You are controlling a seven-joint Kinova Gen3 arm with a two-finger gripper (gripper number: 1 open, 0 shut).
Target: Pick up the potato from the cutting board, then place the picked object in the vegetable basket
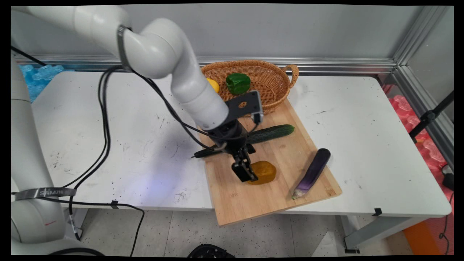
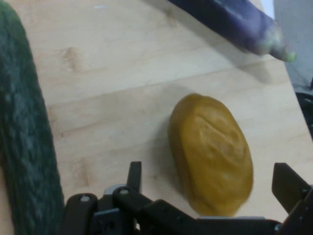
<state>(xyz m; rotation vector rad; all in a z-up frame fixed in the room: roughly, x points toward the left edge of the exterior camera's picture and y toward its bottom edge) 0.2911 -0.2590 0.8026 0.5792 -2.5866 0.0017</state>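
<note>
A lumpy yellow-brown potato (image 1: 264,172) (image 2: 212,152) lies on the wooden cutting board (image 1: 235,203) (image 2: 112,83). My gripper (image 1: 246,173) (image 2: 210,183) is low over the potato's left end and open. In the hand view one fingertip (image 2: 133,175) stands on one side of the potato and the other (image 2: 288,186) on the opposite side, neither touching it. A dark green cucumber (image 1: 272,133) (image 2: 24,137) lies across the board just behind the gripper. A purple eggplant (image 1: 313,169) (image 2: 234,22) lies near the board's right edge.
A wicker basket (image 1: 277,92) stands behind the board, holding a green pepper (image 1: 238,83) and a yellow fruit (image 1: 214,85). Black cables (image 1: 105,137) hang from the arm over the table's left half. The board overhangs the table's front edge.
</note>
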